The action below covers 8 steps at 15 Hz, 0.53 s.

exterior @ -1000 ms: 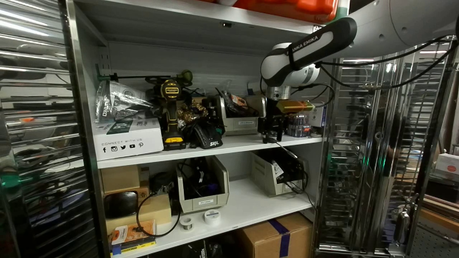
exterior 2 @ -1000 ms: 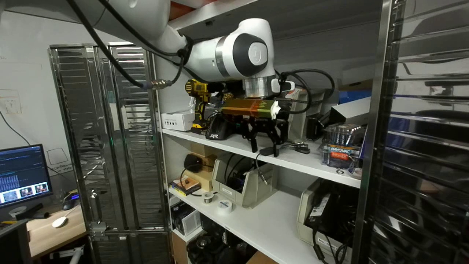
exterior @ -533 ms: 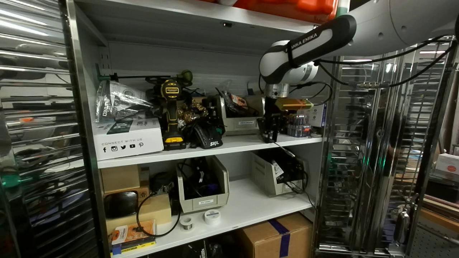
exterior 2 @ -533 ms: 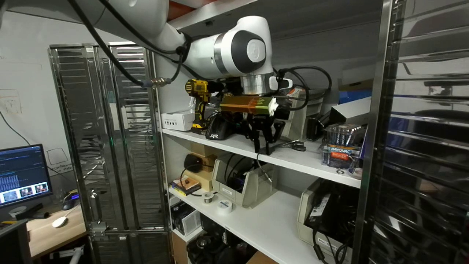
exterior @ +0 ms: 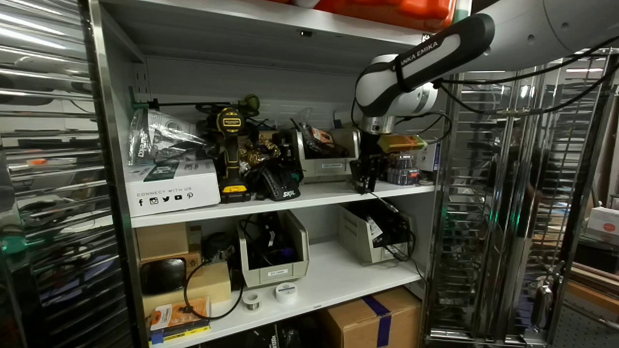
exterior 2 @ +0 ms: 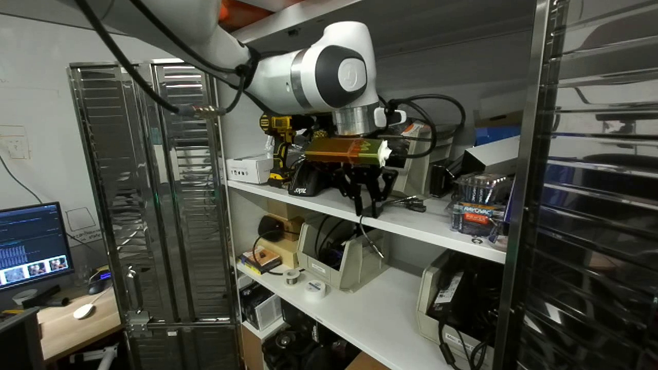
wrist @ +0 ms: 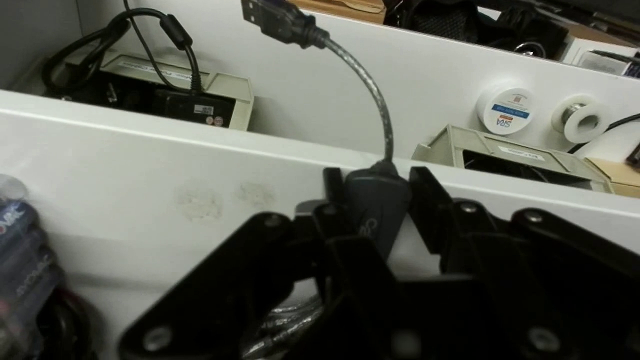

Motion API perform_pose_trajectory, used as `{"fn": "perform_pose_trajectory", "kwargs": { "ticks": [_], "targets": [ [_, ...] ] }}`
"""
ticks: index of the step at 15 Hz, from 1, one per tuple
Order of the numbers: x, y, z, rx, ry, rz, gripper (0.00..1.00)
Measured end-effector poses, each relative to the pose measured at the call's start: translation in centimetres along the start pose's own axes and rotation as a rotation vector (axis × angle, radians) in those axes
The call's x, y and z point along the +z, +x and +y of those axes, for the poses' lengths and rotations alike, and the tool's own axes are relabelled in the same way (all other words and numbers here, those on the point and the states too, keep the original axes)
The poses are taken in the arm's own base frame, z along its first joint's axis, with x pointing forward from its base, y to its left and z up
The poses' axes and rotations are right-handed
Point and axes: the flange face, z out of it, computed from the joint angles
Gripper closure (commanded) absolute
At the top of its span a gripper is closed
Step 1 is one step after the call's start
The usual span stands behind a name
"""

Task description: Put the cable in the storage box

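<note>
The end effector (wrist: 377, 176) grips a cable (wrist: 377, 201) between its fingertips (wrist: 429, 200). The USB plug (wrist: 281, 21) dangles off the worktop (wrist: 115, 200).

A: Exterior cams, quick?
B: Both outside the open cabinet (exterior: 242, 79), looking in, height between top shelf (exterior: 232, 34) and drill shelf (exterior: 329, 198). In an exterior view the Franka Emika arm (exterior: 435, 53) enters upper right and the shelves' left-of-frame end is nearest. In an exterior view the monitor (exterior 2: 33, 246) sits lower left, the arm enters upper left, right-of-frame end nearest.
A: Overlap?
B: Same shelves. Cordless drill (exterior: 232, 154), wire spool (exterior: 251, 305), Rayovac battery pack (exterior 2: 475, 216) in both exterior views.
A: Wrist?
B: Very close, over the drill shelf, aimed down past its front edge; gripper (wrist: 377, 187) from the bottom. Wire spool shows upper right; sides swap, battery pack at left edge.
</note>
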Motion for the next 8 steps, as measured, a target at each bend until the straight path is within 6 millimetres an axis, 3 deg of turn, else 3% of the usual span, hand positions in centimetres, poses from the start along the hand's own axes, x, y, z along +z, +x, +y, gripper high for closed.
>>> {"fn": "perform_pose_trajectory", "kwargs": {
  "ticks": [5,8],
  "targets": [
    [-0.2,-3.8,-0.3,-0.052,-0.02,0.13,0.86],
    [-1.1,-5.0,-0.2,-0.034,-0.027,0.289,0.86]
  ]
}}
